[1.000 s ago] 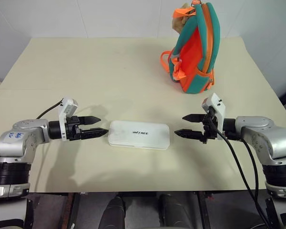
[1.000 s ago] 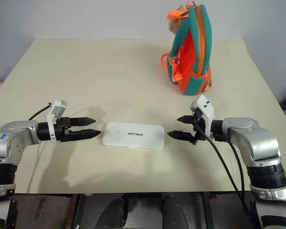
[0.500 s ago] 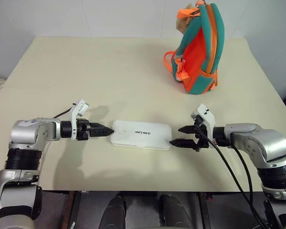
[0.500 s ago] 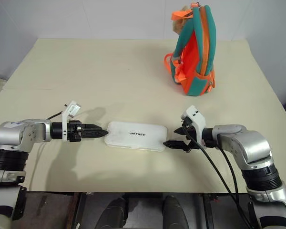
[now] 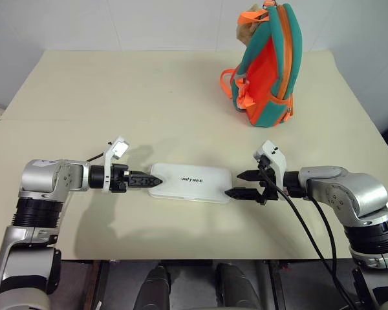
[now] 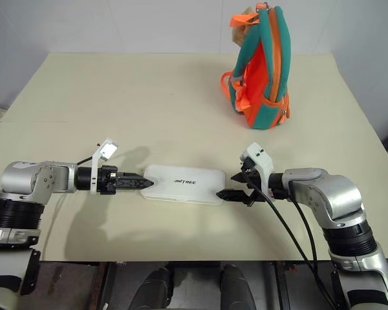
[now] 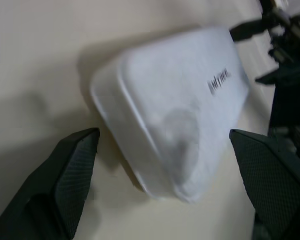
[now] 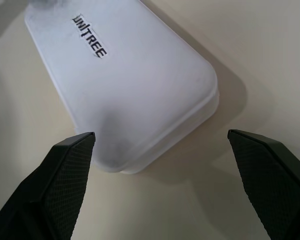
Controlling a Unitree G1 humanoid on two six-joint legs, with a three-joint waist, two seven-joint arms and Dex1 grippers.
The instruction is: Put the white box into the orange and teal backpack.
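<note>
I have both grippers, left and right, lowered to the box ends, jaws apart, ready to squeeze it for the backpack

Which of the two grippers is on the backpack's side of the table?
The right gripper. It sits at the white box's right end, the same side as the standing backpack; the left gripper is at the box's opposite end.

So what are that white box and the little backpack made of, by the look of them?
The white box looks like moulded plastic with a smooth matte finish: rounded corners, a seam around its edge, printed dark lettering. The orange and teal backpack looks like woven fabric with webbing loops; it stands upright, so probably padded.
</note>
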